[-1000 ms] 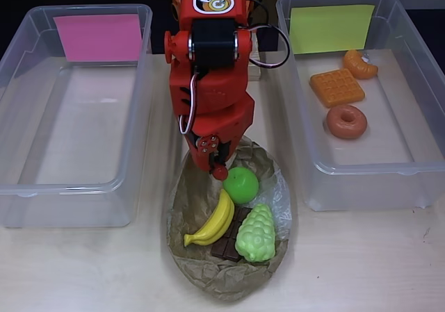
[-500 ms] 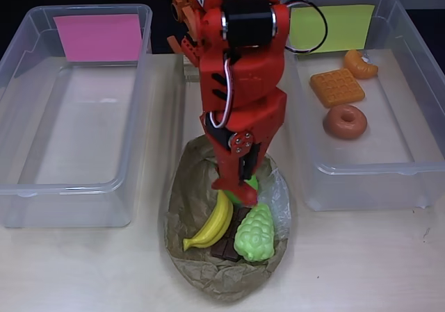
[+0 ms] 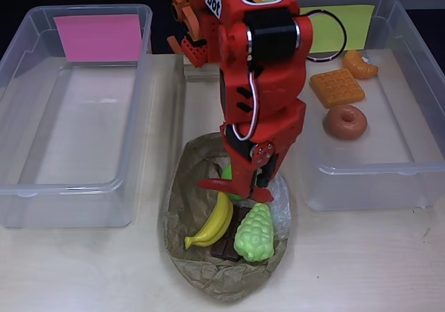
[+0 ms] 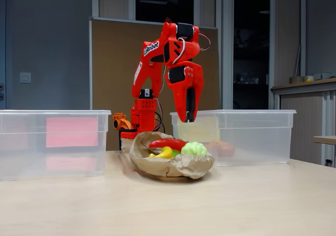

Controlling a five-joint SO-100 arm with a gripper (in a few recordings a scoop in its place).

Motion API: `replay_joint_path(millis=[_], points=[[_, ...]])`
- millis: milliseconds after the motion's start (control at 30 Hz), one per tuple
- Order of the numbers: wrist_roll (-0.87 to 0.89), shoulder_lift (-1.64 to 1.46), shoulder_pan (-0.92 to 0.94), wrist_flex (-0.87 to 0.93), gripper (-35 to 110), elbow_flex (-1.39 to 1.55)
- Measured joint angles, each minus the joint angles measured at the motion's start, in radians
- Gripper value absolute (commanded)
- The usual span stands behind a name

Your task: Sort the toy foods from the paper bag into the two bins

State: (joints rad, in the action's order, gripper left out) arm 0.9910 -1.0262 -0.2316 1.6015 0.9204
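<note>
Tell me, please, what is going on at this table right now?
A red robot arm is sorting toy foods out of a paper bag into two clear bins. Its gripper hangs above the bag, over the red chili; whether it is open I cannot tell. Banana, grapes, chocolate bar and green apple remain in the bag. The yellow-green-labelled bin holds the donut, waffle and croissant.

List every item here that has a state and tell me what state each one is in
tool: raised above the paper bag, holding nothing; jaw opening unclear
paper bag: open, holding toys
red chili: resting in the bag
pink-label bin: no toys inside
yellow-green-label bin: holds croissant, waffle, donut
</note>
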Motion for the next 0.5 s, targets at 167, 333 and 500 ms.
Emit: replay_joint_path(millis=[167, 333, 500], points=[[-0.129, -0.025, -0.014, 0.028, 27, 0.133], [-0.288, -0.049, -0.021, 0.012, 28, 0.212], [-0.387, -0.052, -0.017, -0.054, 28, 0.229]])
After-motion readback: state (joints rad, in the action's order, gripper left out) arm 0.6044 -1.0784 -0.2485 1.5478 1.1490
